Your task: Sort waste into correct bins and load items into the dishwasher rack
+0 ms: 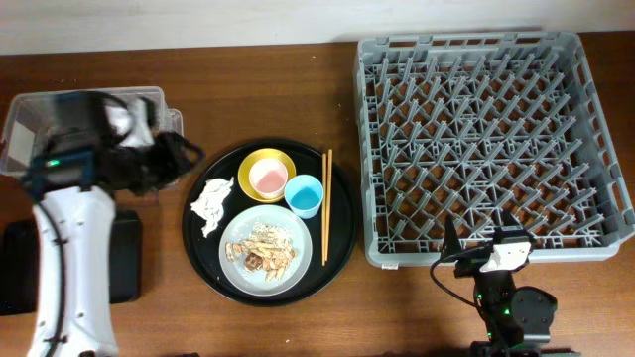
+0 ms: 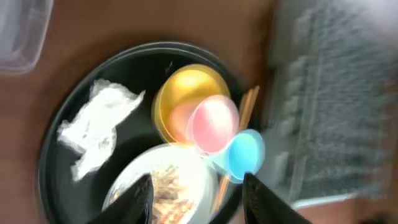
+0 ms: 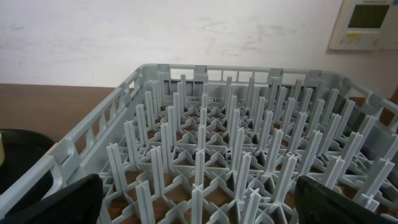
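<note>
The crumpled white paper napkin lies on the left of the round black tray. A pink cup sits in the yellow bowl, beside the light blue cup and the chopsticks. Food scraps lie on the grey plate. My left gripper is open and empty, by the tray's left rim. The blurred left wrist view shows its fingers above the napkin, bowl and plate. My right gripper is open and empty at the near edge of the grey rack, with its fingers facing the pegs.
The clear plastic box stands at the back left, partly hidden by my left arm. The shallow black tray lies at the front left under that arm. The rack fills the right half of the table.
</note>
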Robot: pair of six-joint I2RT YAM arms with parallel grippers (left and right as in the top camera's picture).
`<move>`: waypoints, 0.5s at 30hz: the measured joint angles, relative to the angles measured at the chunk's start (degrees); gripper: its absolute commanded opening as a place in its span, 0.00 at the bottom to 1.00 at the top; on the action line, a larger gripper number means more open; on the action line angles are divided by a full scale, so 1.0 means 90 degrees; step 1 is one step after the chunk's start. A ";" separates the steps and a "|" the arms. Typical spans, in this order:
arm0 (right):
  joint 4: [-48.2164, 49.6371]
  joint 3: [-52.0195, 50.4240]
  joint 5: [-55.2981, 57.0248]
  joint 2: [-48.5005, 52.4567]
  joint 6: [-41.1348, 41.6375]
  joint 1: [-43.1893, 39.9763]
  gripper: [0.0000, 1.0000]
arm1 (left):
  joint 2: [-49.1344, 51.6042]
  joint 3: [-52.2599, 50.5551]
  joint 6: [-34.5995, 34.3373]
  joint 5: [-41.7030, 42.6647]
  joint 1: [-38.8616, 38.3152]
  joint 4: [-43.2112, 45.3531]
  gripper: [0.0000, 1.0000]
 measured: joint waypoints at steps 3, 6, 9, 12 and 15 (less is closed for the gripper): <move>-0.0002 0.0000 0.0000 0.0000 -0.0005 0.0000 0.98 | 0.0189 -0.0032 -0.0015 -0.1428 -0.1110 -0.0172 0.47; -0.0002 0.0000 0.0000 0.0000 0.0000 0.0000 0.98 | 0.0449 -0.0044 -0.0231 -0.2747 -0.1547 -0.0061 0.47; -0.0002 0.0000 0.0000 0.0000 0.0000 0.0000 0.98 | 0.0862 -0.0044 -0.0301 -0.3461 -0.1569 -0.0046 0.47; -0.0002 0.0000 0.0000 0.0000 0.0000 0.0000 0.98 | 0.1321 -0.0044 -0.0323 -0.3626 -0.1588 -0.0010 0.47; -0.0002 0.0000 0.0000 0.0000 0.0002 0.0000 0.98 | 0.1933 -0.0046 -0.0323 -0.3694 -0.1632 0.0141 0.47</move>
